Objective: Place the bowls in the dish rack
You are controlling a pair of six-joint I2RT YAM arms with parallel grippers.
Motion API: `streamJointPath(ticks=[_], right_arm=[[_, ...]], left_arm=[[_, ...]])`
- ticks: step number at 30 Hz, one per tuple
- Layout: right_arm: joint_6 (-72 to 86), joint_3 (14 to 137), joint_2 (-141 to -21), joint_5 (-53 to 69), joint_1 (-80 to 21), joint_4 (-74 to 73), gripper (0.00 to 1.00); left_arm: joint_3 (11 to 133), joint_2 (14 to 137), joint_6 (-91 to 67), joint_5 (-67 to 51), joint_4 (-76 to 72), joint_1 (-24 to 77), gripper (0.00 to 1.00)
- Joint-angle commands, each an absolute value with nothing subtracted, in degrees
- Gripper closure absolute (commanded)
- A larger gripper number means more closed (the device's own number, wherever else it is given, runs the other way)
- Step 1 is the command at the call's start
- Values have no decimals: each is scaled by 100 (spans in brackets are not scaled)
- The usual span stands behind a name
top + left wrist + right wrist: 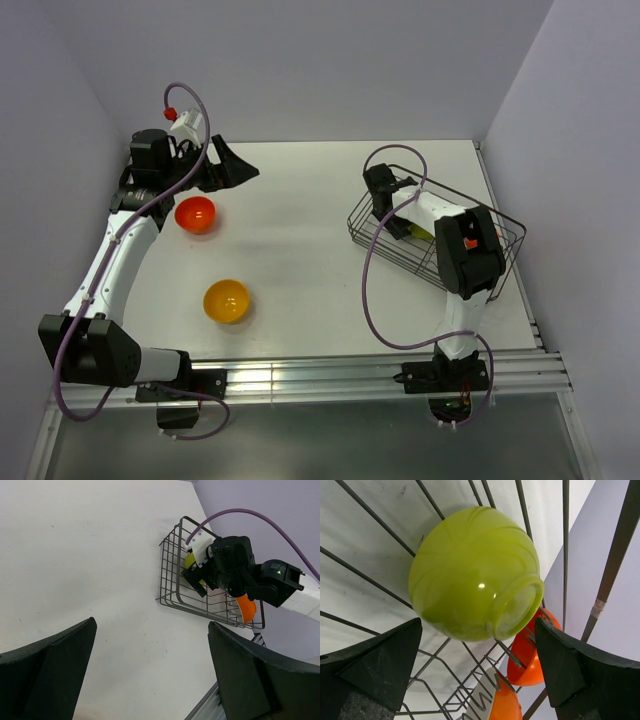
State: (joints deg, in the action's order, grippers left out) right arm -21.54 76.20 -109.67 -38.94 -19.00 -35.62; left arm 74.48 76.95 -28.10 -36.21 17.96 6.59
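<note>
Our right claw (475, 667) stands wide open inside the dish rack (365, 232), gripping nothing. The lime green bowl (470, 570) lies on its side among the prongs between its fingers, with an orange bowl (530, 655) just beside it. Our left claw (228, 165), open and empty too, hangs near the red-orange bowl (195, 213); the yellow-orange bowl (226, 300) sits nearer our bases. We judge the next move is for the left claw to turn down over that red-orange rim. The white desk (300, 230) is closed in by pale lilac walls (300, 60).

A lime green bowl (470, 575) lies tipped on its side in the wire dish rack (615, 555), foot toward the camera, between two wide-spread dark fingers (375, 665), with an orange bowl (530, 665) just behind.
</note>
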Motion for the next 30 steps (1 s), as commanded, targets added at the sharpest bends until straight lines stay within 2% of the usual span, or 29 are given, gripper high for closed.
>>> streamJointPath(ticks=[1, 11, 30], right_arm=[[-2153, 7848, -10854, -3920, -1925, -3586, 0], [-2109, 7910, -10723, -3674, -1925, -3595, 0], [-2311, 7910, -10600, -3964, -1644, -3287, 0]], left_arm=[[7506, 7506, -2733, -3735, 1670, 624, 0], [7515, 7453, -2733, -3762, 1661, 589, 0], [7611, 7515, -2777, -3735, 1679, 440, 0]])
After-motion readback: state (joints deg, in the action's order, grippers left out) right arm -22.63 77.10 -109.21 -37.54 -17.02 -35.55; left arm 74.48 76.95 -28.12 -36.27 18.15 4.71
